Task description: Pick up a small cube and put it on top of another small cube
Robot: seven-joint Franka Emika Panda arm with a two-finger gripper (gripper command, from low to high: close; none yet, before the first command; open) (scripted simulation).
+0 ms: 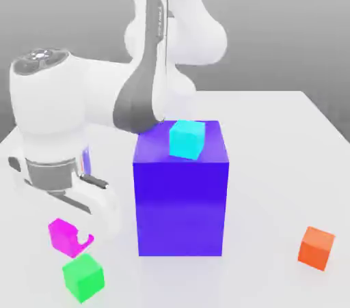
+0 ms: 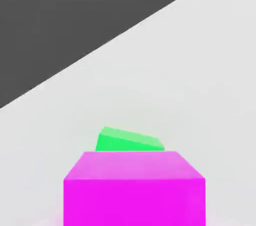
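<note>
Plain magenta small cube (image 1: 63, 235) clamped in tool (image 1: 76, 240), matte green cube (image 1: 83, 277) beside

small cube (image 1: 63, 235): plain magenta-pink, held in the claw (image 1: 81, 238)
green cube (image 1: 83, 277): plain bright green, just beside the claw
big block (image 1: 181, 197): deep blue-violet, near the claw toward the exterior view's right
cyan cube (image 1: 186, 139): plain cyan, atop the big block
orange cube (image 1: 316, 248): plain orange, well apart from the claw
arm (image 1: 61, 108): white, grey joints
table (image 1: 273, 136): pale grey-white
</note>
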